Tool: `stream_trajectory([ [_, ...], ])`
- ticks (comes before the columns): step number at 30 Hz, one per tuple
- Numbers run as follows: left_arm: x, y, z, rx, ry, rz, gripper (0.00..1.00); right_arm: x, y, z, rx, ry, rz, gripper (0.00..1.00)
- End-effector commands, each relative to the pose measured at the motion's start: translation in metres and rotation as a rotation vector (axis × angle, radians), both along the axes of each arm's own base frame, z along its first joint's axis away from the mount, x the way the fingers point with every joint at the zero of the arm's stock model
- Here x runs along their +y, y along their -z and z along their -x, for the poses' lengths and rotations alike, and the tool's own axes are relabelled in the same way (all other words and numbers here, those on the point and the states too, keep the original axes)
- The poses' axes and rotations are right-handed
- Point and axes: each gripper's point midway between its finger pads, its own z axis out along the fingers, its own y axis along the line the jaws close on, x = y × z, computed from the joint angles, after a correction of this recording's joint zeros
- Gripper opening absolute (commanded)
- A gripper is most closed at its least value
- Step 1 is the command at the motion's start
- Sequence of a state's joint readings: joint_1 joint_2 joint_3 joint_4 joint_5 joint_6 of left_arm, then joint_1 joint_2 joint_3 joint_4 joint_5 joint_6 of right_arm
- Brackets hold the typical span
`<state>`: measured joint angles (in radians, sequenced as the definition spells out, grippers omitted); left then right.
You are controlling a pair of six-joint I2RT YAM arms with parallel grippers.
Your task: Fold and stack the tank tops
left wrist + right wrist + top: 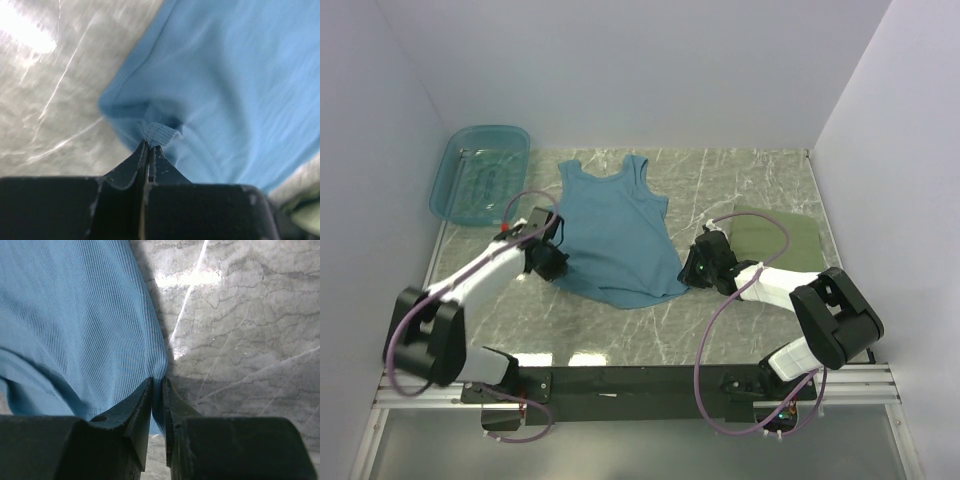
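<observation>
Teal-blue tank top (617, 238) spread flat on the marbled bench (640, 335), straps pointing away from the arms. Left jaws pinched together on the near-left hem corner, gripping only a small tuck of cloth. Right jaws clamped on the near-right hem corner. Folded olive tank top (782, 240) close by on the right. Likely risks: thin left pinch slipping free on lifting; uneven pull skewing the fold.
</observation>
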<state>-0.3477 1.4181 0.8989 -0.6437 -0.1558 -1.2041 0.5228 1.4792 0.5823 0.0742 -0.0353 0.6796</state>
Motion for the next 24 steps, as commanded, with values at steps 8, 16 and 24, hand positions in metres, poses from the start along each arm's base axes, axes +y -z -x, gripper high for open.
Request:
stream_trajectory([
  [8, -0.002, 0.017, 0.093, -0.005, 0.063, 0.183, 0.01, -0.016, 0.017, 0.019, 0.070, 0.010, 0.057, 0.24],
  [16, 0.012, 0.044, 0.144, 0.154, 0.072, 0.148, 0.16, -0.023, 0.012, 0.028, 0.083, 0.019, 0.070, 0.40],
  [24, 0.010, 0.013, 0.136, 0.112, 0.143, 0.135, 0.49, -0.024, 0.004, 0.030, 0.086, 0.032, 0.062, 0.41],
])
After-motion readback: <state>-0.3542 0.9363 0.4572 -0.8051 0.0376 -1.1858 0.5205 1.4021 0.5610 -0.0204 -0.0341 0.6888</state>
